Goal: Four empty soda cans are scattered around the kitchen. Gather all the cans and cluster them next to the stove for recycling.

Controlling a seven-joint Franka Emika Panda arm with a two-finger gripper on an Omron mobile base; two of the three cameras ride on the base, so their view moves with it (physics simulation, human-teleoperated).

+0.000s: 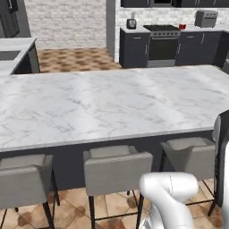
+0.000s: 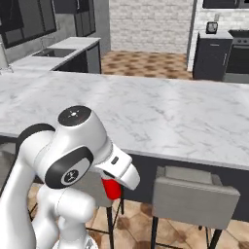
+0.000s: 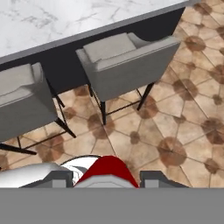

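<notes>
In the left base view we see a long white marble-patterned island counter [image 1: 112, 103] spanning the frame, with three grey upholstered bar stools [image 1: 117, 169] tucked along its near edge. Beyond it, against the far wall, stands the silver range with a dark grated cooktop [image 1: 162, 42], set between dark cabinets. Just right of the cooktop, on the counter beside it, sit two small red soda cans [image 1: 182, 26], and further right a small black-and-silver toaster [image 1: 206, 18].

In the right base view we see a corner counter with a sink [image 2: 57, 52] at the far left, then the white arm folded low in front of the island, and below its wrist a red cylindrical can [image 2: 112, 188] hanging under the counter's edge, over the brown tiled floor [image 2: 141, 228]. A grey stool stands to its right.

In the hand view we look down at two grey stools against the island's dark side, with the tiled floor to their right. At the bottom, the dark two-finger gripper [image 3: 107, 178] has its fingertips [image 3: 56, 178] set on either side of the red can, whose rounded body rises between them. We read the fingers as clamped on this can, held off the floor, well apart from the range.
</notes>
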